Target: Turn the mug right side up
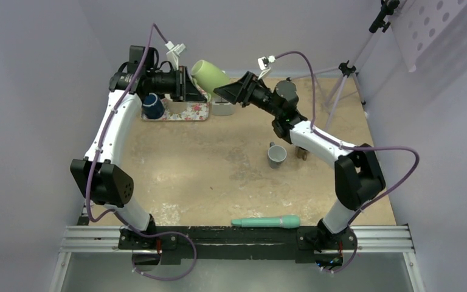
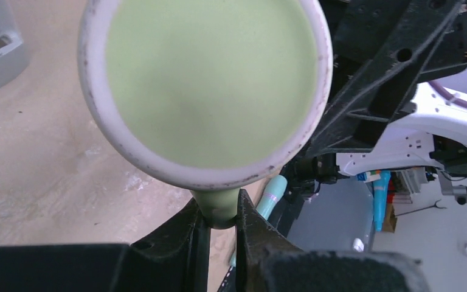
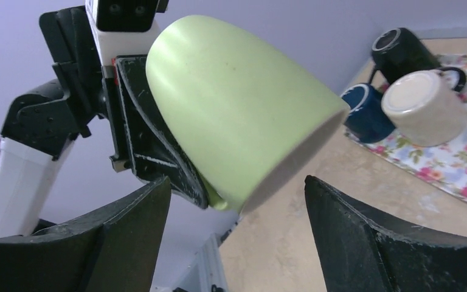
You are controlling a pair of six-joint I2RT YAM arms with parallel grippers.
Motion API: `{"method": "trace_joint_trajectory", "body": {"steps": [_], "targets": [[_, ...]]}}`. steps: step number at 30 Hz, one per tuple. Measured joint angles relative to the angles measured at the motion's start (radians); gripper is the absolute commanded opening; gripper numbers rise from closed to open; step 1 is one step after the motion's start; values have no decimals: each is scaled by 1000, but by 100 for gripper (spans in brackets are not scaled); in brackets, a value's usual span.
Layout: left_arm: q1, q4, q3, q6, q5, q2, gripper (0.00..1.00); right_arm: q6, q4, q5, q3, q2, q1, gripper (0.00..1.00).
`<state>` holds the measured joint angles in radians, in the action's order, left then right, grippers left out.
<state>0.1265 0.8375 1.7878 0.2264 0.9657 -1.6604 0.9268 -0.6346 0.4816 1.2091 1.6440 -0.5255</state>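
My left gripper (image 2: 222, 216) is shut on the handle of a light green mug (image 1: 210, 75) and holds it in the air at the back of the table. The mug lies on its side, tilted, its base facing the left wrist camera. In the right wrist view the mug (image 3: 237, 103) hangs just beyond my right gripper (image 3: 237, 201), which is open and empty, its fingers wide on either side below the mug's rim. In the top view the right gripper (image 1: 222, 91) is just right of the mug.
A floral tray (image 1: 185, 112) at the back holds a dark blue mug (image 1: 153, 106), a black mug (image 3: 401, 52) and an upside-down beige mug (image 3: 424, 106). A grey mug (image 1: 276, 155) stands upright mid-table. A teal tool (image 1: 266, 222) lies at the near edge.
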Motion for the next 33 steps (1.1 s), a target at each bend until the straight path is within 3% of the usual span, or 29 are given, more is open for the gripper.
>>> {"method": "trace_joint_trajectory", "body": {"steps": [2, 4, 8, 9, 11, 14, 15, 16, 17, 21, 25, 30, 33], "targets": [[11, -16, -14, 24, 21, 8, 0, 64, -69, 22, 20, 48, -5, 80], [24, -36, -38, 46, 45, 16, 0, 125, -149, 39, 22, 80, -8, 70], [44, -96, -111, 95, 82, 34, 0, 236, -280, 65, 31, 119, -9, 10], [44, -121, -121, 106, 82, 34, 0, 258, -303, 73, 34, 125, -11, 0], [31, -132, -140, 178, 131, 34, 3, 259, -386, 116, 48, 145, -11, 0], [29, -128, -146, 234, 169, 36, 59, 248, -430, 135, 53, 147, -13, 0], [29, -125, -145, 216, 168, 36, 81, 238, -418, 137, 53, 143, -12, 0], [33, -98, -136, 168, 141, 36, 95, 229, -367, 126, 53, 129, -13, 0], [39, -68, -124, 118, 120, 36, 100, 200, -279, 116, 52, 106, -12, 0], [50, 88, -29, -79, -23, 35, 100, -33, 188, -10, 91, -25, -3, 0], [50, 182, 55, -245, -190, 38, 100, -296, 697, -195, 266, -140, 35, 0], [50, 244, 66, -353, -347, 37, 100, -506, 1073, -317, 373, -212, 220, 0], [50, 257, 66, -396, -408, 37, 100, -601, 1255, -414, 463, -120, 302, 0]]}}
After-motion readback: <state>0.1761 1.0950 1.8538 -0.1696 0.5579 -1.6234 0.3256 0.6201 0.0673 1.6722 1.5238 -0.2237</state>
